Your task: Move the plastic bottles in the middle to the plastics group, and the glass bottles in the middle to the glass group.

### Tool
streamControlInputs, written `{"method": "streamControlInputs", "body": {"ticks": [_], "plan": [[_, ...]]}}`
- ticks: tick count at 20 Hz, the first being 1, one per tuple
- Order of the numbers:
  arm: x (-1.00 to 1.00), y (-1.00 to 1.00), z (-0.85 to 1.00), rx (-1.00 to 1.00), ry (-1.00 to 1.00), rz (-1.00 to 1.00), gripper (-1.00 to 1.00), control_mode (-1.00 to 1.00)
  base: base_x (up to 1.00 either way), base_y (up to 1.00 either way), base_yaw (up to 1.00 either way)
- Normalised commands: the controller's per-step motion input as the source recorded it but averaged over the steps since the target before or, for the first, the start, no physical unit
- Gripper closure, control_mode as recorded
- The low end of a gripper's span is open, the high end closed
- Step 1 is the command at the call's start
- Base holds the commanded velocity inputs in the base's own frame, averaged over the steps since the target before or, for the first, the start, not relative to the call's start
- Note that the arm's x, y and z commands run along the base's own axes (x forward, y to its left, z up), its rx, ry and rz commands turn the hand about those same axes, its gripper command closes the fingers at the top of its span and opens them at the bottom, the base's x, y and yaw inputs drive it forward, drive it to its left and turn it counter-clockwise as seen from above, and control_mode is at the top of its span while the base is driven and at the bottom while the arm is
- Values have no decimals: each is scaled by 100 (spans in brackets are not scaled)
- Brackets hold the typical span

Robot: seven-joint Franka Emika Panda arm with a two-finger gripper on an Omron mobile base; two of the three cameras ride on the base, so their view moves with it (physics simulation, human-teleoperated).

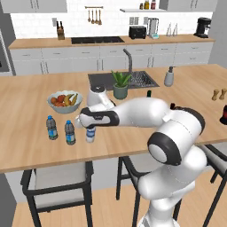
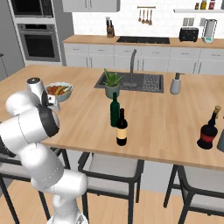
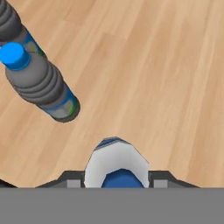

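My gripper point(image 1: 90, 127) is shut on the pale plastic water bottle point(image 1: 90, 135), which stands upright at the counter's front. In the hand view the bottle point(image 3: 116, 161) sits between my fingertips point(image 3: 72, 179). Just left of it stand the plastics group's two greyish bottles point(image 1: 69, 132) point(image 1: 52, 127), also seen from the hand point(image 3: 43, 83) point(image 3: 8, 22). The tall dark green wine bottle point(image 2: 114, 110) and the shorter brown yellow-labelled bottle point(image 2: 122, 128) stand mid-counter. The dark reddish glass group bottle point(image 2: 208, 131) is at the far right.
A fruit bowl point(image 1: 64, 101) sits behind the plastics group. A potted plant point(image 1: 120, 85), a sink point(image 1: 142, 80) and a soap dispenser point(image 1: 169, 76) lie further back. Wooden shakers point(image 1: 219, 94) stand at the right. Stools point(image 1: 57, 177) line the counter's front edge.
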Motion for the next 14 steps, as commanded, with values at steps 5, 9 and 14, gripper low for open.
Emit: {"method": "streamControlInputs", "body": {"ticks": [5, 9, 14], "plan": [[0, 0, -40, 0, -1, 0, 100, -100, 0, 0, 0], [0, 0, -24, 0, 0, 0, 100, -100, 0, 0, 0], [0, 0, -17, 0, -1, 0, 100, -100, 0, 0, 0]]}}
